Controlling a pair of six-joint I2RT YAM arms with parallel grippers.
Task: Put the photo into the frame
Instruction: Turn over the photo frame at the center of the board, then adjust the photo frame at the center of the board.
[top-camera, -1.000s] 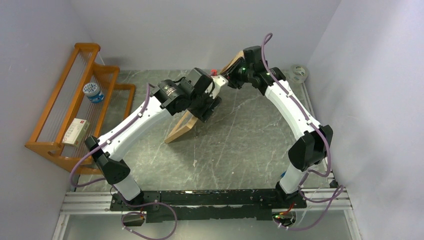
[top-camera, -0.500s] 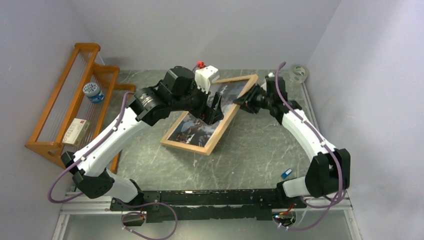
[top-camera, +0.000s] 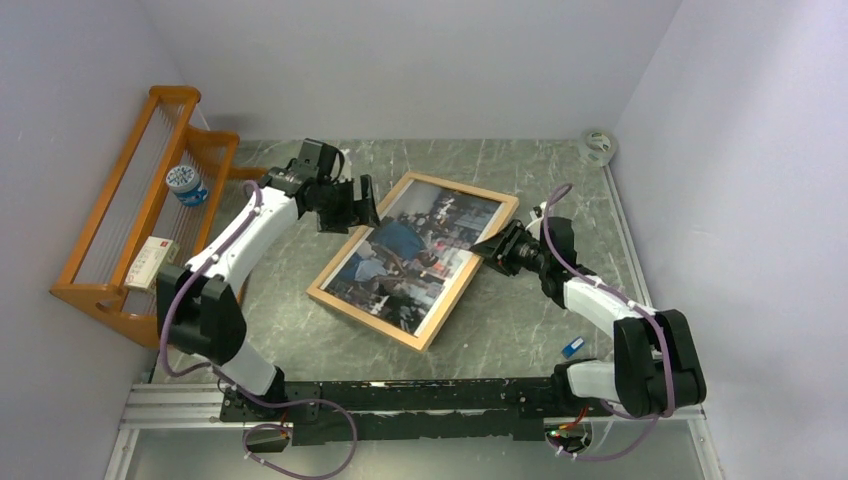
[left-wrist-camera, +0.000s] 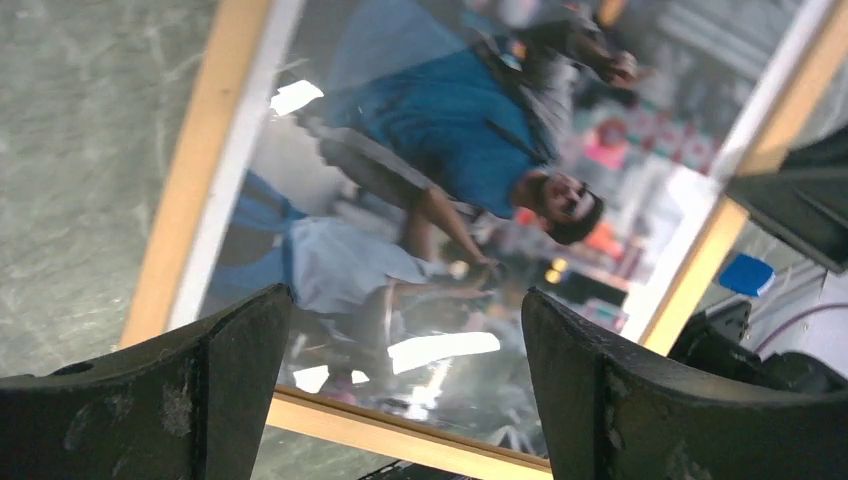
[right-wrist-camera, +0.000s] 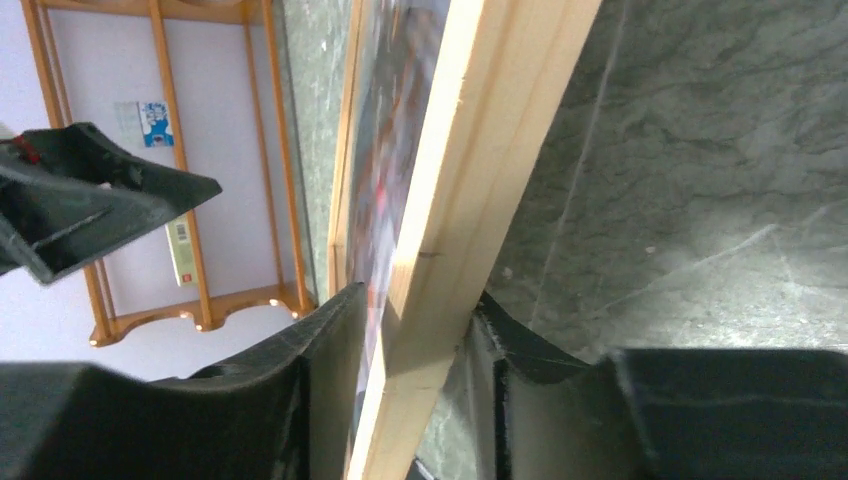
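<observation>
Fingers of the right gripper are pinching the frame at its 3 o'clock rail, clearest in the right wrist view. Wide and empty, the left gripper is hanging at 10 o'clock. Upended a second ago, the frame is lying flat, the photo inside.

The frame is pale, smooth bare-looking wood with fine grain. Inside it the photo is glossy paper, catching white glare. The table under the frame looks like matt grey-green veined stone. Left of the frame, the rack is orange varnished wood. The left fingers are scuffed matt black plastic.
</observation>
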